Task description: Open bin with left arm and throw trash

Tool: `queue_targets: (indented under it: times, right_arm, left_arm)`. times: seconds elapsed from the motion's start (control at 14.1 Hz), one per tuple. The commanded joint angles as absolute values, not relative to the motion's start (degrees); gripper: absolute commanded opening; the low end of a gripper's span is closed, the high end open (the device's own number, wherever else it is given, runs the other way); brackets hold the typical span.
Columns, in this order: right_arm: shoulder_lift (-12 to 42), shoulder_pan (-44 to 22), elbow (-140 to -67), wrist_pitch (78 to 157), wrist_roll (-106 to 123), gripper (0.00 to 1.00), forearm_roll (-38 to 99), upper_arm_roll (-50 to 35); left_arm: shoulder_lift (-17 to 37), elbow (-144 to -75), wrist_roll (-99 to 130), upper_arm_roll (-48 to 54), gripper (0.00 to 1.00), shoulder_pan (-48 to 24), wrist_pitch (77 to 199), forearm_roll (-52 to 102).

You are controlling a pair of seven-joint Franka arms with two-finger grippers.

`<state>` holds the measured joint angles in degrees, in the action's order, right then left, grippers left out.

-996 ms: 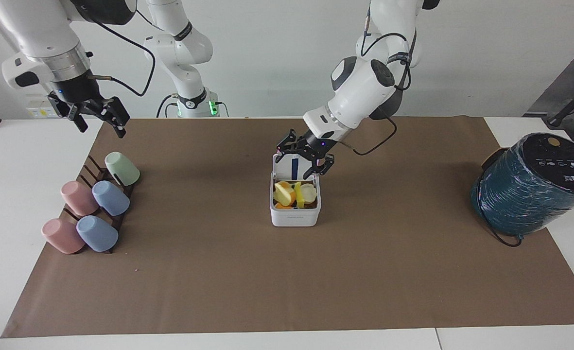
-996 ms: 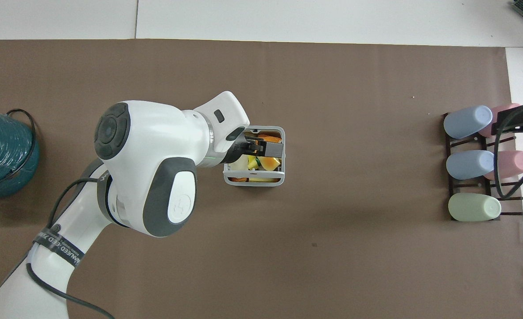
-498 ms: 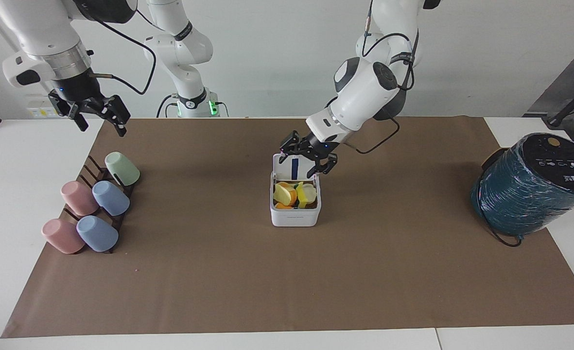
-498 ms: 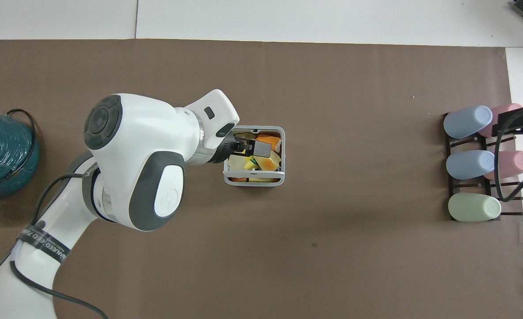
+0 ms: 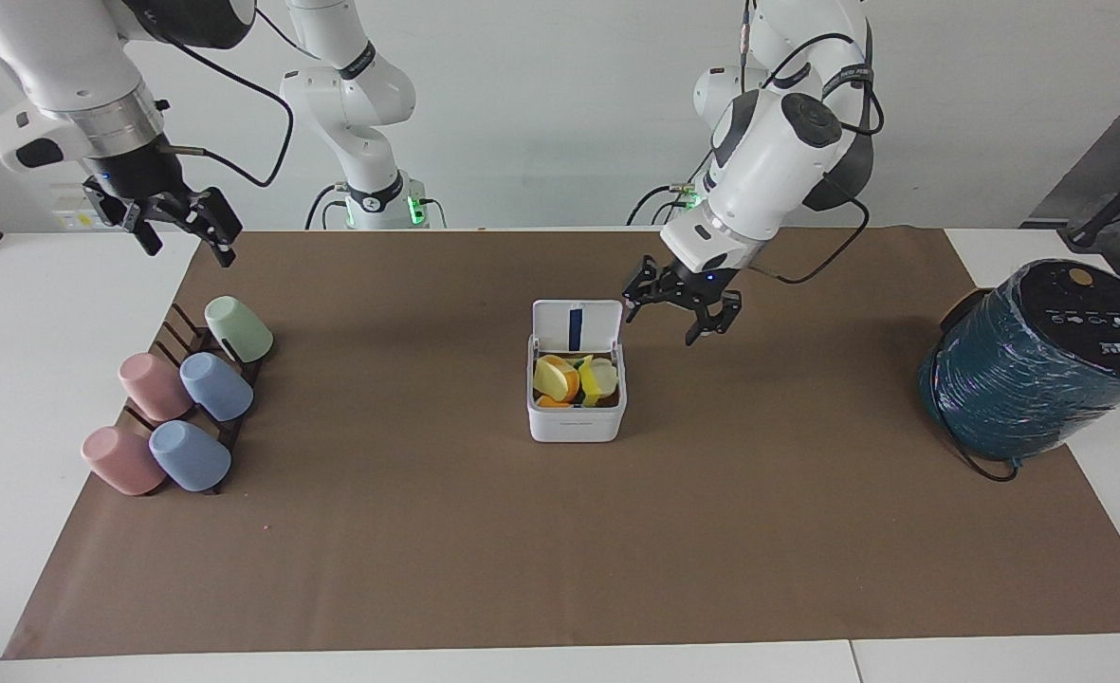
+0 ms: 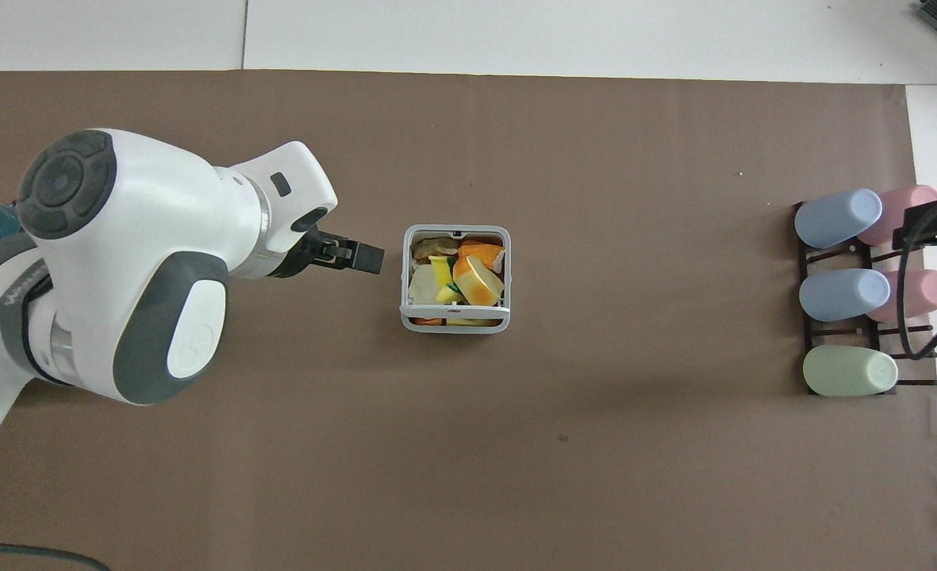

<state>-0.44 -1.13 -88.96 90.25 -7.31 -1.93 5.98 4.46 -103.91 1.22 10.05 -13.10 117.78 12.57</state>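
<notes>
The white bin (image 5: 576, 427) stands mid-table with its lid (image 5: 577, 324) hinged upright on the side nearer to the robots. The trash lies inside it: a bright yellow piece (image 5: 554, 378), a cream wedge (image 5: 603, 376) and an orange chunk (image 5: 549, 401). The bin's rim (image 6: 455, 326) and the orange chunk (image 6: 476, 283) also show in the overhead view. My left gripper (image 5: 677, 320) is open and empty, raised over the mat beside the bin toward the left arm's end; it also shows in the overhead view (image 6: 361, 258). My right gripper (image 5: 185, 228) is open and waits above the cups.
Several pastel cups (image 5: 180, 408) lie on a dark rack at the right arm's end of the brown mat (image 5: 560, 550). A big dark teal wrapped cylinder (image 5: 1034, 370) with a black cable stands at the left arm's end.
My left gripper has drawn away from above the open bin toward the left arm's end. The trash pieces have shifted a little in the bin. The right gripper has drifted slightly.
</notes>
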Motion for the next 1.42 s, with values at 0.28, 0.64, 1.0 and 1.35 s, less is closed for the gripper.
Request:
queue_targets:
  times: [0.28,0.64,1.0,1.35]
  right_arm:
    - [-2.1,-1.1,-91.1,90.2,-5.6,1.0,-1.8,5.4]
    - [-2.1,-3.2,-91.3,90.9,-6.9,1.0,-0.9,4.5]
    - [-2.2,-3.5,-91.3,90.3,-6.2,1.0,-0.8,4.5]
    - [-2.5,-3.5,-91.8,89.7,-5.7,1.0,1.4,4.6]
  left_arm:
    - [0.4,-104.3,1.3,8.3,1.0,-8.4,109.0,3.4]
    - [-0.9,-97.1,0.3,2.0,1.0,-8.3,96.4,1.8]
    - [-2.0,-93.5,-3.9,-1.8,1.0,-7.9,87.8,1.0]
    - [-1.5,-86.6,-6.3,-3.8,1.0,-5.9,82.6,-0.8]
